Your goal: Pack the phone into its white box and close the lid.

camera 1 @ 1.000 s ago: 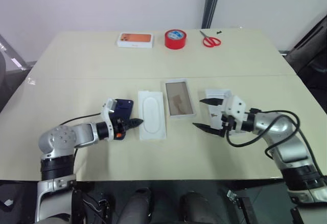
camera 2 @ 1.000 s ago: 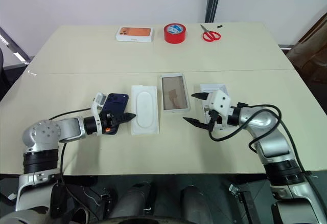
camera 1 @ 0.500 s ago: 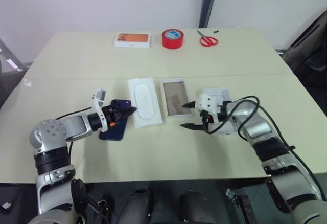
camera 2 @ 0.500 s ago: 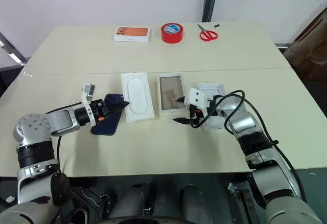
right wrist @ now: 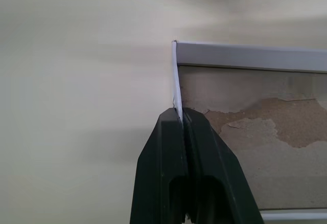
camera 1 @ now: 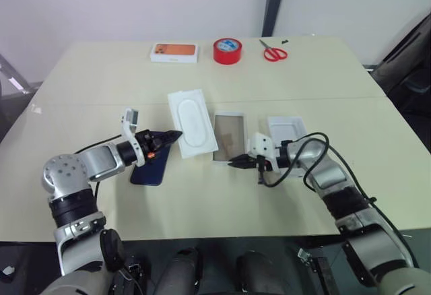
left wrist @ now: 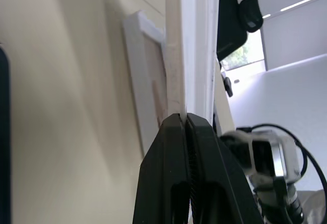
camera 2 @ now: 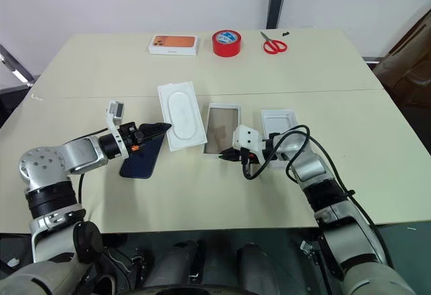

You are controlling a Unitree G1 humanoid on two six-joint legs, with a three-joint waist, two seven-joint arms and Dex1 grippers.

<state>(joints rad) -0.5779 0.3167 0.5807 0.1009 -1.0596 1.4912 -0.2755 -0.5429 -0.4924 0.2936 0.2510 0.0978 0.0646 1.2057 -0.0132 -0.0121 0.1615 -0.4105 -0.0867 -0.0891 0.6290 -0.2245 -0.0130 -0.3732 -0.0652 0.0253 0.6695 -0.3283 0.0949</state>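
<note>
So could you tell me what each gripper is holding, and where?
Left gripper pinches the thin white insert by its near edge; right gripper pinches the white box wall near a corner.

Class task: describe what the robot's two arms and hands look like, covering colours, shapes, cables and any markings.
Both arms are built of rounded silver-grey metal segments with black bands at the joints. A loose black cable loops along each forearm. Each wrist carries a white, boxy camera housing. The left hand and the right hand each end in two slim, tapering black fingers. A small orange mark sits near the base of the left hand.
</note>
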